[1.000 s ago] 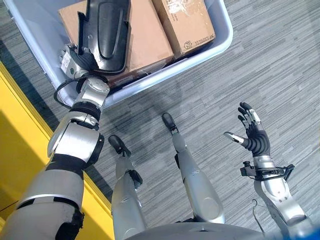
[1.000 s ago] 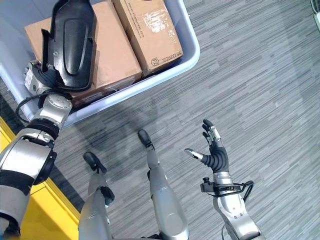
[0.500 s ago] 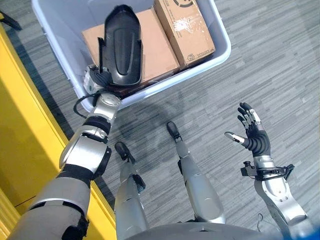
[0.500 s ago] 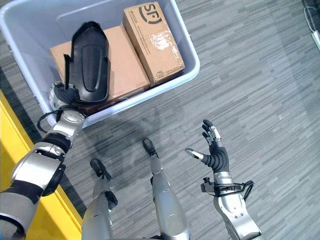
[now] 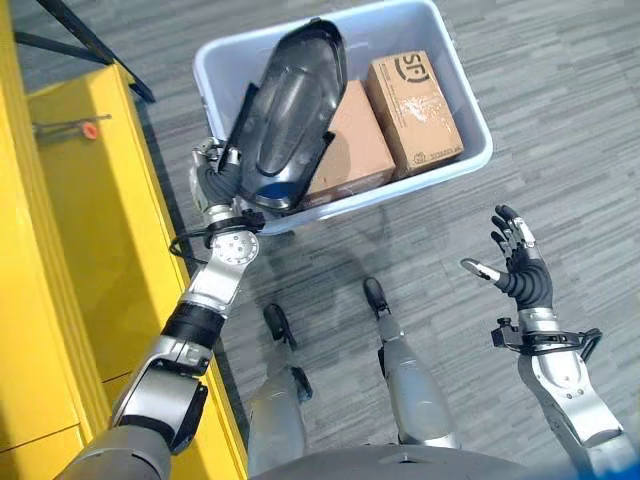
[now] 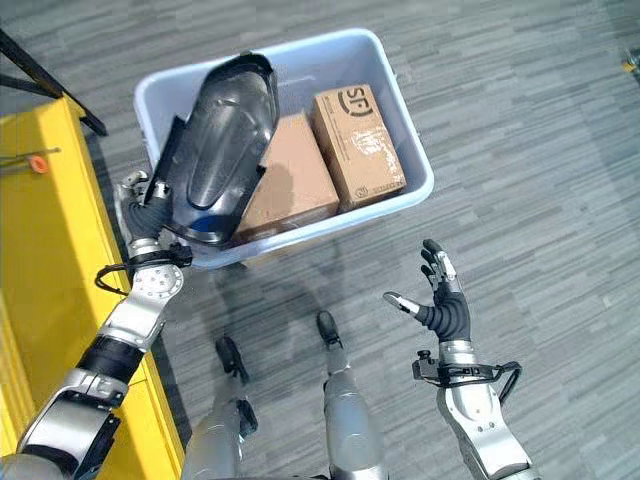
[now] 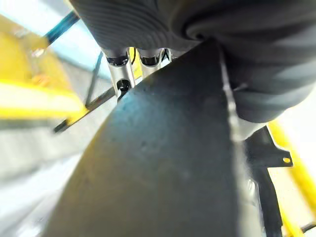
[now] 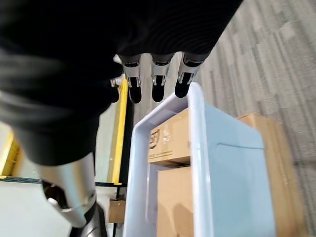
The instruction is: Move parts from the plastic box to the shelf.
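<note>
Black plastic part (image 5: 288,118), one of it, is clasped at its lower end by the left hand (image 5: 215,180) and held above the plastic box (image 5: 470,150), where two cardboard boxes (image 5: 415,108) lie side by side. Right hand (image 5: 522,270) hangs with fingers spread, grasping nothing, over grey striped floor (image 5: 560,120). Yellow shelf (image 5: 70,250) stands just left of the box.

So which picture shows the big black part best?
The right eye view: the whole black part shows, held by the left hand over the plastic box. The left eye view matches; the left wrist view shows just its dark surface, close up.
</note>
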Controlling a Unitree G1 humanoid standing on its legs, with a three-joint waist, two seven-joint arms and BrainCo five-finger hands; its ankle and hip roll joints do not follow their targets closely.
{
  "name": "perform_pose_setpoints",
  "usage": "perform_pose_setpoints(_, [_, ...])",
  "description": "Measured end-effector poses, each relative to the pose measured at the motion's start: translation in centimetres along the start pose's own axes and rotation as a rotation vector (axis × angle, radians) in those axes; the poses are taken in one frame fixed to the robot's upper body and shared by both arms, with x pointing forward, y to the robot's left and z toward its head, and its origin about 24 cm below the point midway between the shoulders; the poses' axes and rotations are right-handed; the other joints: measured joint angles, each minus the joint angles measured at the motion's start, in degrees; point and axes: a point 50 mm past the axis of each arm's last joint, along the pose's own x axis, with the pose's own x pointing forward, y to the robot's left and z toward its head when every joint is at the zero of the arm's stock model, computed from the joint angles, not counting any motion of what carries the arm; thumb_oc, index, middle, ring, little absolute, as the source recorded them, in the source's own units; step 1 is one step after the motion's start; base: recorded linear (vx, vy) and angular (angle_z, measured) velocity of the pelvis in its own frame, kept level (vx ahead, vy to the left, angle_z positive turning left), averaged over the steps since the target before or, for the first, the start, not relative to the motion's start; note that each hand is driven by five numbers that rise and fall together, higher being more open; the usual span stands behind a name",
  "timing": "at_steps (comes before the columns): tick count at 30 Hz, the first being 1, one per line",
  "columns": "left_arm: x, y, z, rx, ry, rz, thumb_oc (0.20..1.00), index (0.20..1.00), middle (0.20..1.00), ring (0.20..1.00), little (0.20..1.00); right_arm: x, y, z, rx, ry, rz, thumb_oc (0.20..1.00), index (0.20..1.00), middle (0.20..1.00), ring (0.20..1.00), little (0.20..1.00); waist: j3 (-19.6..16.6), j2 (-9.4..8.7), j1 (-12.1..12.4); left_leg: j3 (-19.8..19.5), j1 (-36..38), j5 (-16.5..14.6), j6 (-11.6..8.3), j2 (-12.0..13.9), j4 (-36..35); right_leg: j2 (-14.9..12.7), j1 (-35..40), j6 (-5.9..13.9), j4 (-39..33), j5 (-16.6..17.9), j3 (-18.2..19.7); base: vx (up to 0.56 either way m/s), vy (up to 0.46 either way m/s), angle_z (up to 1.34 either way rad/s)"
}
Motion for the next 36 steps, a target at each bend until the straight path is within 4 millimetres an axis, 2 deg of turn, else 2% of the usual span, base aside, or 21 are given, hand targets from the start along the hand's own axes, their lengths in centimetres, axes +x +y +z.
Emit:
perform_pose_setpoints(2, [0.1,0.3,0.8,-0.012,-0.045,-0.003,0.200,0.200,0.200,0.200,0.200,0.1,0.0,-0.1,-0.004,0.010,0.009,1.000,1.000,1.000,1.000,1.000,-0.4,0.70,1.2,-0.2,1.3,-0.2,0.28,-0.2,0.0,-0.3,1.9,0.00,-0.8,0.0,-0.5,0.07,0.016,0.14])
perform_pose_setpoints(5, [-0.6,0.9,1.7,-0.049,-0.098,-0.039,0.200,0.200,0.200,0.200,0.200,0.2,-0.3,-0.1,-0.011,0.016,0.006,1.000,1.000,1.000,1.000,1.000,-1.5,1.96,1.4,-0.6,3.1,-0.7,0.31,-0.4,0.0,-0.6,4.1,0.07,-1.0,-0.4,-1.1,0.06,0.004,0.08])
perform_pose_setpoints(10, [-2.7,2.5,1.6,-0.071,-0.129,-0.125,0.200,0.200,0.200,0.200,0.200,0.2,-0.8,-0.1,-0.021,0.031,0.001,1.000,1.000,1.000,1.000,1.000,-2.8,2.29,1.3,-1.6,6.3,-1.3,0.23,-0.4,-0.1,-0.6,7.8,-0.24,-1.1,-1.2,-2.2,0.05,-0.033,0.08])
perform_pose_setpoints(14, [-5.5,4.0,0.0,-0.092,-0.061,-0.229,0.200,0.200,0.200,0.200,0.200,-0.1,-1.5,-0.3,-0.035,0.053,-0.011,1.000,1.000,1.000,1.000,1.000,-6.3,2.61,2.8,-2.3,8.0,-2.0,-0.43,0.0,-0.3,-0.4,10.0,-0.62,-1.1,-2.2,-3.0,0.04,-0.077,0.08])
perform_pose_setpoints(21, [-9.7,5.6,-3.1,-0.173,0.167,-0.409,0.200,0.200,0.200,0.200,0.200,-0.9,-1.5,-1.3,-0.045,0.127,0.032,1.000,1.000,1.000,1.000,1.000,-9.4,2.35,3.4,-5.8,12.3,-2.4,-0.39,0.7,-0.3,0.3,16.4,-1.33,-1.1,-3.9,-6.7,0.02,-0.112,0.25])
perform_pose_setpoints(22, [-10.1,5.8,-3.3,-0.186,0.189,-0.421,0.200,0.200,0.200,0.200,0.200,-1.0,-1.5,-1.4,-0.046,0.132,0.037,1.000,1.000,1.000,1.000,1.000,-9.6,2.42,4.1,-6.3,12.7,-2.4,-0.39,0.8,-0.3,0.4,17.2,-1.26,-1.1,-4.1,-7.2,-0.01,-0.140,0.31])
perform_pose_setpoints(23, [-11.4,6.3,-4.0,-0.204,0.250,-0.459,0.200,0.200,0.200,0.200,0.200,-1.3,-1.4,-1.7,-0.045,0.157,0.050,1.000,1.000,1.000,1.000,1.000,-11.1,2.24,4.7,-7.3,13.6,-2.4,-0.61,1.3,-0.3,0.9,18.4,-1.72,-1.1,-4.8,-8.2,-0.04,-0.138,0.36])
perform_pose_setpoints(25, [-12.3,6.7,-4.4,-0.210,0.289,-0.477,0.200,0.200,0.200,0.200,0.200,-1.3,-1.3,-1.7,-0.045,0.159,0.063,1.000,1.000,1.000,1.000,1.000,-12.0,2.50,6.2,-8.4,13.5,-2.5,-0.98,1.7,-0.2,1.6,19.4,-1.92,-1.1,-5.0,-9.3,-0.07,-0.200,0.37])
perform_pose_setpoints(26, [-13.4,7.1,-4.3,-0.243,0.325,-0.493,0.200,0.200,0.200,0.200,0.200,-1.4,-1.0,-1.7,-0.046,0.166,0.089,1.000,1.000,1.000,1.000,1.000,-12.5,2.49,5.7,-10.0,14.0,-2.2,-1.02,2.2,-0.1,2.2,20.7,-2.56,-0.8,-5.4,-10.8,-0.08,-0.172,0.52])
perform_pose_setpoints(27, [-14.5,7.7,-4.5,-0.254,0.366,-0.517,0.200,0.200,0.200,0.200,0.200,-1.5,-0.8,-1.7,-0.048,0.171,0.109,1.000,1.000,1.000,1.000,1.000,-12.7,2.69,6.4,-11.9,14.1,-1.6,-1.40,2.5,0.0,3.2,21.6,-3.00,-0.5,-5.7,-12.4,-0.11,-0.233,0.62])
perform_pose_setpoints(28, [-14.8,7.7,-4.2,-0.271,0.368,-0.525,0.200,0.200,0.200,0.200,0.200,-1.6,-0.8,-1.7,-0.051,0.171,0.123,1.000,1.000,1.000,1.000,1.000,-12.8,2.64,6.3,-12.7,14.3,-1.5,-1.66,3.1,-0.1,3.4,21.6,-3.47,0.3,-6.1,-13.1,-0.08,-0.123,0.55])
perform_pose_setpoints(30, [-16.3,8.5,-4.5,-0.279,0.430,-0.559,0.200,0.200,0.200,0.200,0.200,-1.5,-0.9,-1.5,-0.055,0.161,0.139,1.000,1.000,1.000,1.000,1.000,-12.7,2.94,9.2,-14.5,15.0,-1.4,-1.59,4.5,0.0,5.6,22.6,-4.40,2.4,-7.9,-14.9,-0.13,-0.170,0.43])
perform_pose_setpoints(32, [-16.9,8.8,-4.9,-0.271,0.470,-0.558,0.200,0.200,0.200,0.200,0.200,-1.6,-0.8,-1.6,-0.060,0.165,0.145,1.000,1.000,1.000,1.000,1.000,-12.5,3.56,10.4,-16.5,14.6,-1.7,-1.92,5.2,0.0,6.6,23.5,-5.48,3.0,-9.1,-17.4,-0.18,-0.151,0.74])
perform_pose_setpoints(33, [-16.8,8.3,-5.1,-0.293,0.476,-0.568,0.200,0.200,0.200,0.200,0.200,-1.8,-1.1,-1.7,-0.083,0.174,0.146,1.000,1.000,1.000,1.000,1.000,-12.0,4.24,10.2,-19.8,12.5,-1.6,-1.69,5.4,1.2,6.8,24.5,-6.09,3.0,-9.5,-20.4,-0.21,-0.095,1.22])
perform_pose_setpoints(34, [-16.6,8.0,-5.1,-0.310,0.474,-0.576,0.200,0.200,0.200,0.200,0.200,-1.9,-1.2,-1.9,-0.091,0.182,0.147,1.000,1.000,1.000,1.000,1.000,-11.7,4.12,10.2,-20.7,11.8,-2.8,-1.86,5.3,1.4,6.7,24.4,-6.62,3.2,-10.1,-21.9,-0.18,-0.049,1.14])
perform_pose_setpoints(35, [-16.5,7.9,-5.0,-0.316,0.471,-0.586,0.200,0.200,0.200,0.200,0.200,-1.9,-1.2,-2.0,-0.094,0.184,0.145,1.000,1.000,1.000,1.000,1.000,-11.3,3.15,10.7,-20.6,11.6,-3.3,-1.76,5.1,1.8,6.0,24.1,-6.94,3.4,-10.3,-22.9,-0.26,-0.063,0.80])
perform_pose_setpoints(36, [-16.5,7.6,-5.3,-0.328,0.478,-0.596,0.200,0.200,0.200,0.200,0.200,-1.5,-1.3,-2.3,-0.114,0.186,0.142,1.000,1.000,1.000,1.000,1.000,-10.4,2.15,12.1,-17.2,10.4,-6.6,2.21,3.0,9.6,3.6,24.1,-8.08,4.0,-9.3,-25.6,-0.27,-0.044,0.58])
